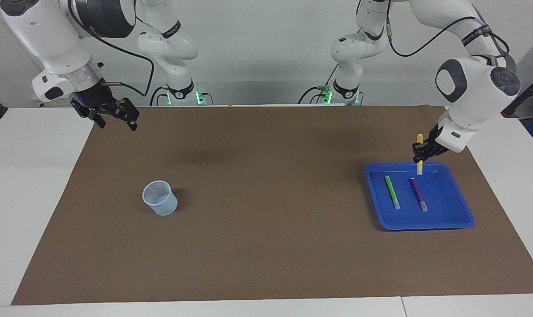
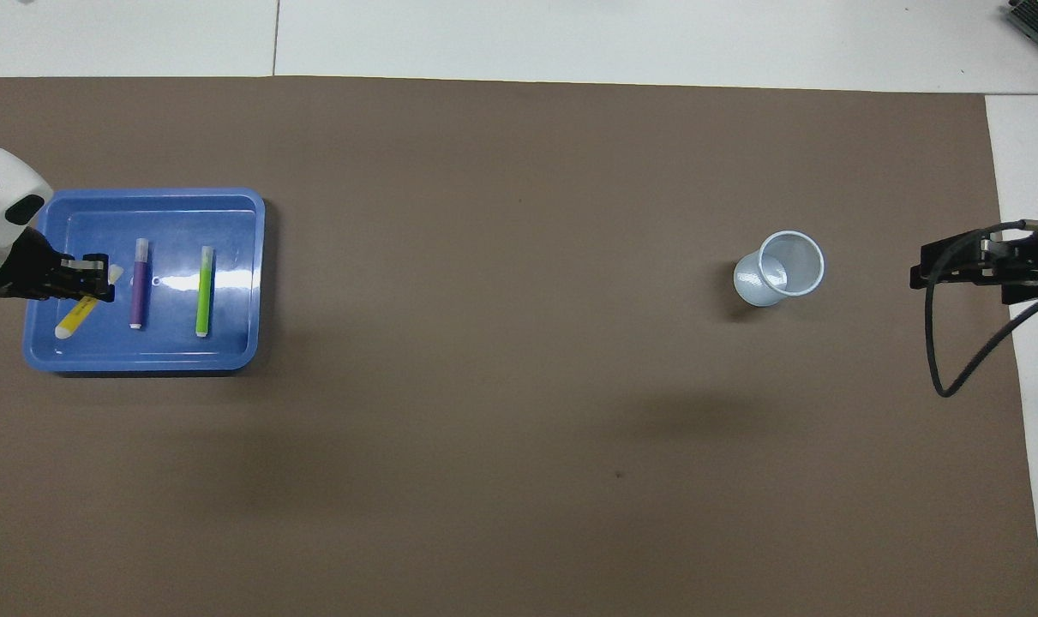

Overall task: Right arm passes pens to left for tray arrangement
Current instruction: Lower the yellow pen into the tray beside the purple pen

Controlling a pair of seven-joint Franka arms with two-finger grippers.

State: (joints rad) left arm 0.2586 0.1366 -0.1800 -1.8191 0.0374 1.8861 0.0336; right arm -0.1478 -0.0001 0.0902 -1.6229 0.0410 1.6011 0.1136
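Note:
My left gripper [image 1: 419, 155] is shut on the yellow pen [image 1: 419, 167] and holds it nearly upright, whitish end down, over the blue tray [image 1: 451, 223] at the edge nearer the robots. I cannot tell whether the pen's tip touches the tray. The green pen [image 1: 392, 192] and the purple pen [image 1: 418, 194] lie side by side in the tray. In the overhead view the left gripper [image 2: 90, 272] holds the yellow pen [image 2: 77, 315] beside the purple pen [image 2: 138, 296] and the green pen [image 2: 204, 291] in the tray [image 2: 141, 364]. My right gripper [image 1: 118, 125] is open and empty, raised over the mat's edge.
A translucent bluish cup [image 1: 160, 198] stands upright on the brown mat [image 1: 266, 220] toward the right arm's end; it also shows in the overhead view [image 2: 780, 268]. The right gripper [image 2: 921, 274] waits over the mat's edge beside it.

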